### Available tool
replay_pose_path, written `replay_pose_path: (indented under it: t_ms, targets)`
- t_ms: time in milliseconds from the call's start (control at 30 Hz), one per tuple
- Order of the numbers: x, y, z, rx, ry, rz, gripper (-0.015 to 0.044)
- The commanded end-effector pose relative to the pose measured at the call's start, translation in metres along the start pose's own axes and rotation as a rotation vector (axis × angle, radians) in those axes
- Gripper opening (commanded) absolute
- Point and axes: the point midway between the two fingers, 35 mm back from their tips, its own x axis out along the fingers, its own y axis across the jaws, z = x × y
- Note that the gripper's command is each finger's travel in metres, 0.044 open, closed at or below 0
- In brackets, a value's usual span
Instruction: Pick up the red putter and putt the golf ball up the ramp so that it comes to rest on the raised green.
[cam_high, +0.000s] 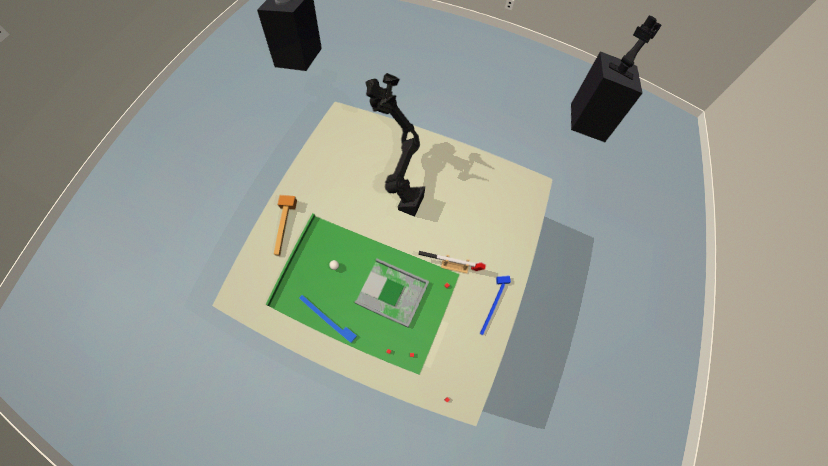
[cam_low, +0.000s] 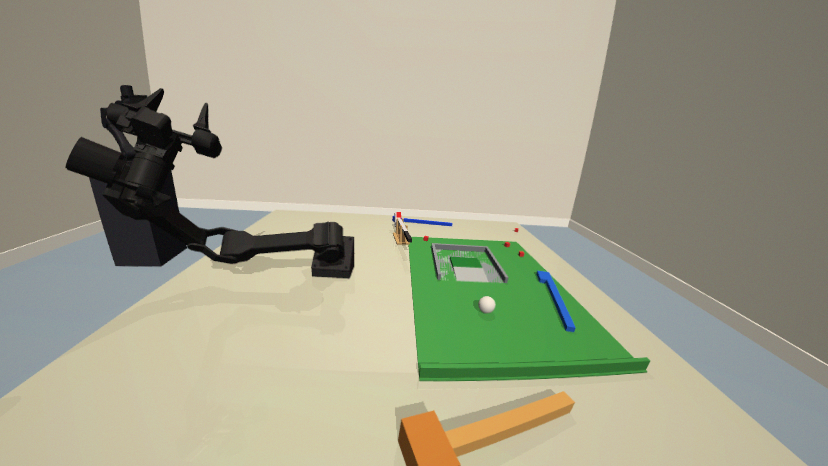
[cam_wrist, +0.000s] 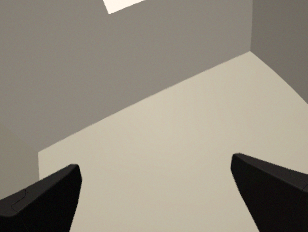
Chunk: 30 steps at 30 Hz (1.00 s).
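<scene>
Gripper raised high behind the base, fingers spread wide and grasping nothing; red putter lies on a small wooden stand beside the green mat, ball on the mat.

Top: high overhead. Exterior: low, table-level. Wrist: aimed at walls.

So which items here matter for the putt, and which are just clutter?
Needed: red putter on its stand, golf ball, ramp, raised green, open tool.

Clutter: orange mallet, two blue clubs, small red cubes.
</scene>
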Motion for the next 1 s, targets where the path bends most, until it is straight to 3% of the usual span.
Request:
replay_pose_path:
  t_ms: [0, 267, 500, 733, 967]
  targets:
    - [0.0, -0.002, 0.003, 0.002, -0.002, -0.003, 0.0426]
    - [0.024, -0.084, 0.095, 0.065, -0.039, -0.136, 0.044]
    - [0.056, -0.196, 0.148, 0.135, 0.022, -0.312, 0.044]
    - [0.09, -0.316, 0.149, 0.15, 0.187, -0.501, 0.044]
    - [0.114, -0.427, 0.107, 0.101, 0.453, -0.661, 0.044]
